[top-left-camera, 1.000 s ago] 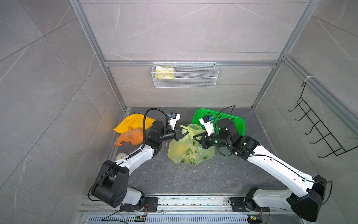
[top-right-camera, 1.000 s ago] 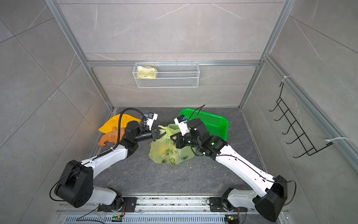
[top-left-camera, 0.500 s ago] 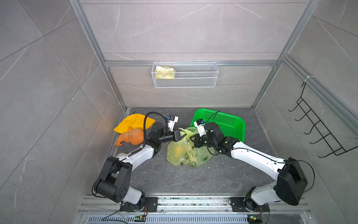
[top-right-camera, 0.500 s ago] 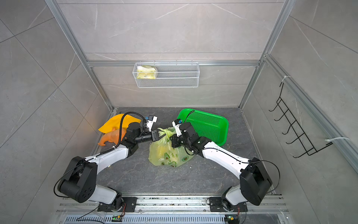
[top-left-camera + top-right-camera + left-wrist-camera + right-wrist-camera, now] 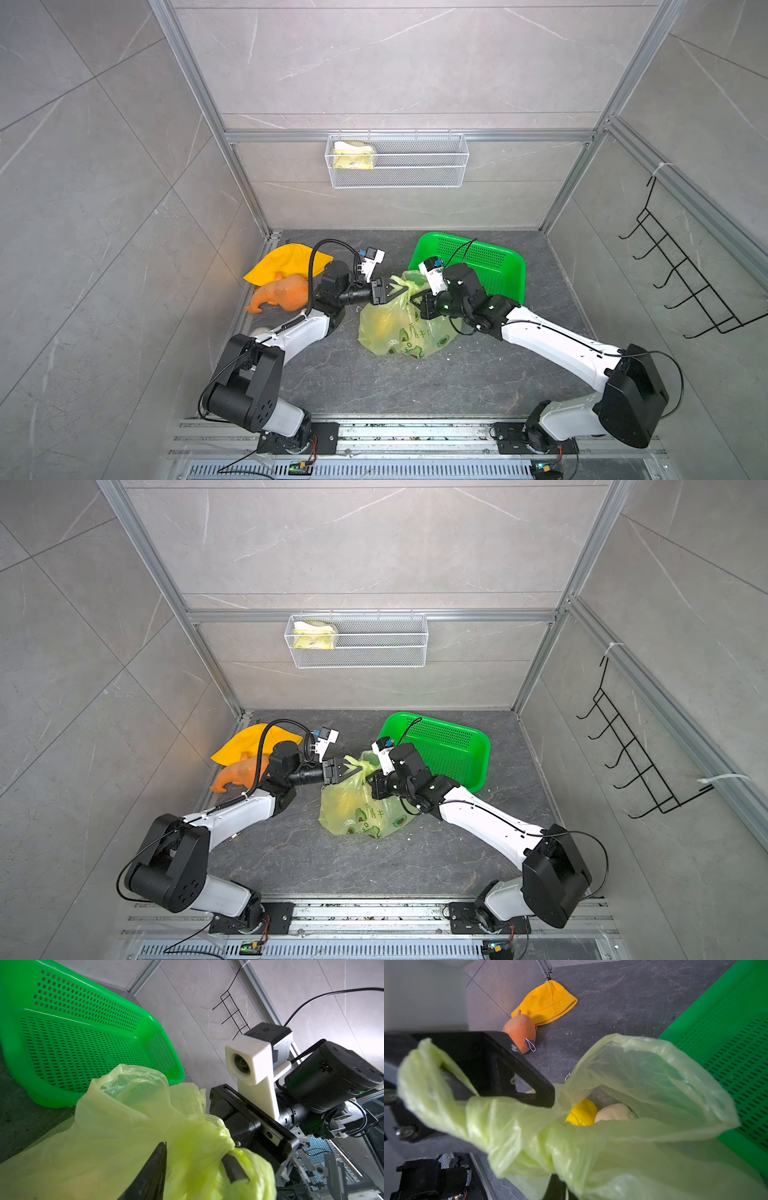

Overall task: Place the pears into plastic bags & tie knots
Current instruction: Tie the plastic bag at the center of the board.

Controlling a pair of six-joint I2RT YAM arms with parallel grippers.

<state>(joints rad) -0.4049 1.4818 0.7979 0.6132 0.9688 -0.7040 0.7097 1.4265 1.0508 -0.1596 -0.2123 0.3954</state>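
Observation:
The yellow-green plastic bag [image 5: 399,332] [image 5: 357,808] sits on the dark floor between both arms. Its handle straps are bunched and twisted together [image 5: 405,286] at the top. Through the mouth in the right wrist view I see a yellow pear [image 5: 582,1113] and a cream pear [image 5: 614,1112] inside. My left gripper [image 5: 388,291] [image 5: 194,1151] has its fingers apart, with a strap lying between them and draped over one finger [image 5: 232,1165]. My right gripper [image 5: 417,297] is shut on the opposite strap; plastic hides its tips in its own wrist view.
A green perforated basket [image 5: 478,257] lies just behind the right gripper. An orange toy [image 5: 282,293] and a yellow-orange cloth [image 5: 286,259] lie by the left wall. A wire basket [image 5: 397,160] hangs on the back wall, and a black hook rack [image 5: 681,274] on the right wall.
The left gripper's jaws have parted from their shut grip on the strap. The right arm has come down lower at the bag. The bag stays put.

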